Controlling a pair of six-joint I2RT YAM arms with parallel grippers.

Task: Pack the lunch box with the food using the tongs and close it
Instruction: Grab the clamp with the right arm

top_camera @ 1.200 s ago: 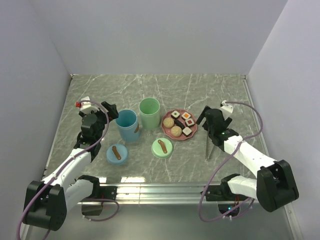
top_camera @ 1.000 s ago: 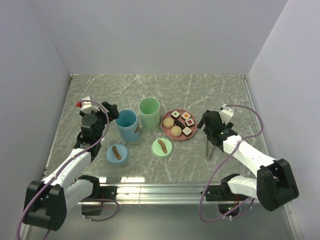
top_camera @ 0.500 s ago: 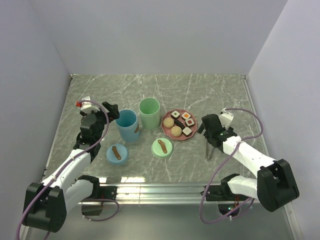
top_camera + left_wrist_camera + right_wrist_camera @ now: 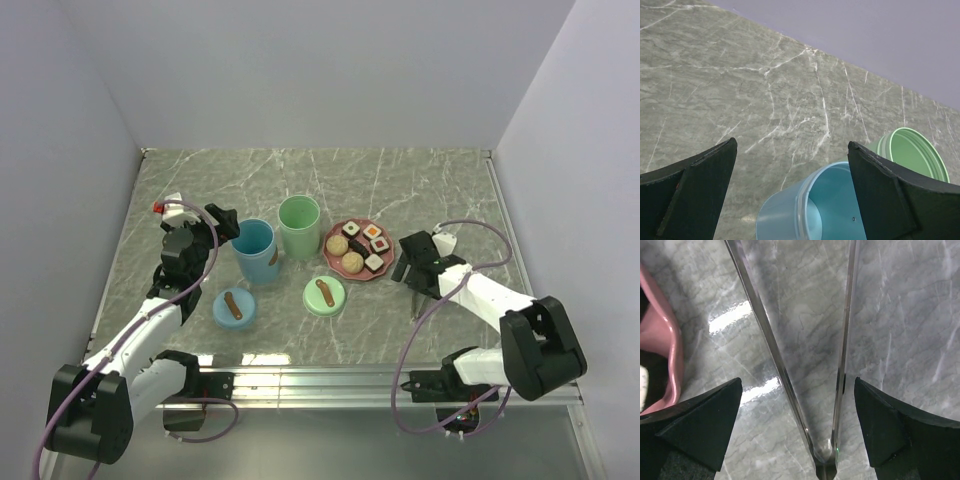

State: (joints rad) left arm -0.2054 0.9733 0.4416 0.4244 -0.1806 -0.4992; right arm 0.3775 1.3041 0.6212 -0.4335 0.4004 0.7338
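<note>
The tongs (image 4: 771, 342) lie flat on the marble, their two thin arms running between my right gripper's (image 4: 798, 385) open fingers, joined end nearest the camera. From above, the right gripper (image 4: 410, 272) hovers low over the tongs (image 4: 416, 305), just right of the pink plate (image 4: 385, 268). The food (image 4: 352, 262), two tan buns and several sushi squares, sits on that plate. The lunch box is two round tubs, blue (image 4: 254, 250) and green (image 4: 299, 226), both standing open. My left gripper (image 4: 222, 222) is open and empty, just left of the blue tub (image 4: 810, 210).
A blue lid (image 4: 236, 307) and a green lid (image 4: 325, 295), each with a brown strap, lie on the table in front of the tubs. The pink plate's rim (image 4: 670, 345) is close to the right gripper's left finger. Walls enclose the table on three sides.
My right gripper has dropped and drawn toward the near edge, settling over the tongs with its fingers astride them. The left arm has stayed still.
</note>
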